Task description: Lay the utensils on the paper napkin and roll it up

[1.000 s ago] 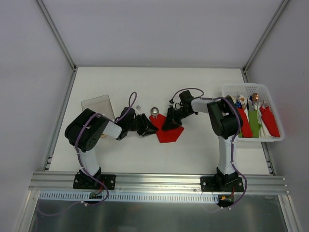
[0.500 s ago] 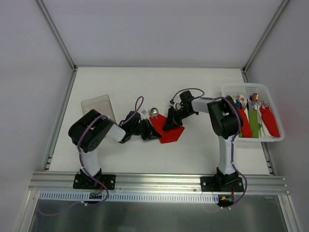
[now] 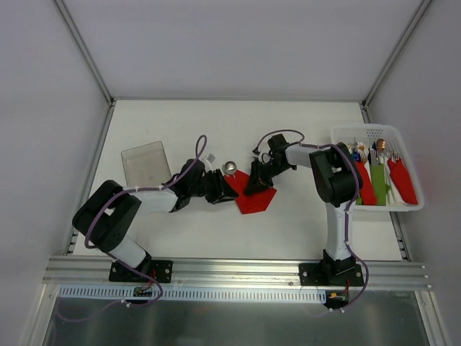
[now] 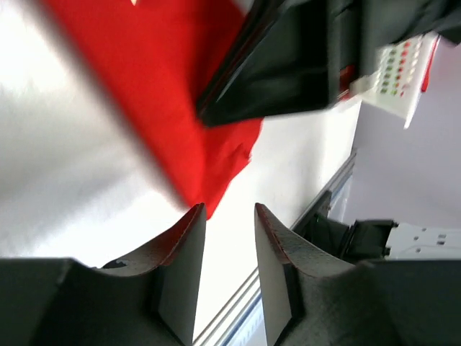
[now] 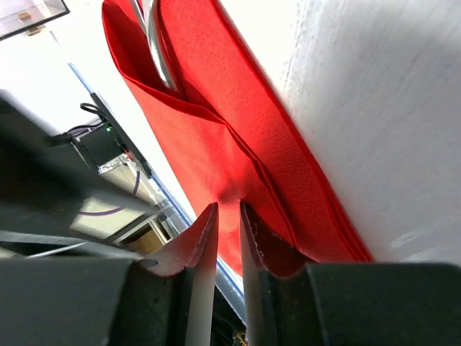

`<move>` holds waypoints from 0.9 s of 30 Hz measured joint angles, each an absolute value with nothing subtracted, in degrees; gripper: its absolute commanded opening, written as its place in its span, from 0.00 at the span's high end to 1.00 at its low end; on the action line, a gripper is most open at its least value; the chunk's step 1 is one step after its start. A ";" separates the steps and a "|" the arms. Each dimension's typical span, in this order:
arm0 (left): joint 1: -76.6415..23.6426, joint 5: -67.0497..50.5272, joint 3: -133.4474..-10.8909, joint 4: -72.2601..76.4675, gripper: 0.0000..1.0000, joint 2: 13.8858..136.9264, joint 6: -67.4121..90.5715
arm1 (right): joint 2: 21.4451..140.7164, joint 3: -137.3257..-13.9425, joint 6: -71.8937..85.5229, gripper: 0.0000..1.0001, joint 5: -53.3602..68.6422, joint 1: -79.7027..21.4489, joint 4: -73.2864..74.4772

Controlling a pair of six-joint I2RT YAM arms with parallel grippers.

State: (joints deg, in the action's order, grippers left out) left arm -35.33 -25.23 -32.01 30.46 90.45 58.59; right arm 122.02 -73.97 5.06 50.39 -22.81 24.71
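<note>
At mid-table we count one red napkin (image 3: pixel 256 200) and one spoon bowl (image 3: pixel 230 166) poking out. The other utensils (image 5: pixel 160 58) lie hidden in the fold, so we cannot count them. Our right gripper (image 5: pixel 227 207) pinches the napkin's folded edge, with the utensils just beyond. Our left gripper (image 4: pixel 229 210) gapes empty at a napkin corner.
</note>
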 measured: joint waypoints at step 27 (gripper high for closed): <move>-35.68 -19.11 -56.16 13.26 1.00 109.54 56.51 | 122.10 -77.38 -0.19 0.51 50.26 -22.90 30.76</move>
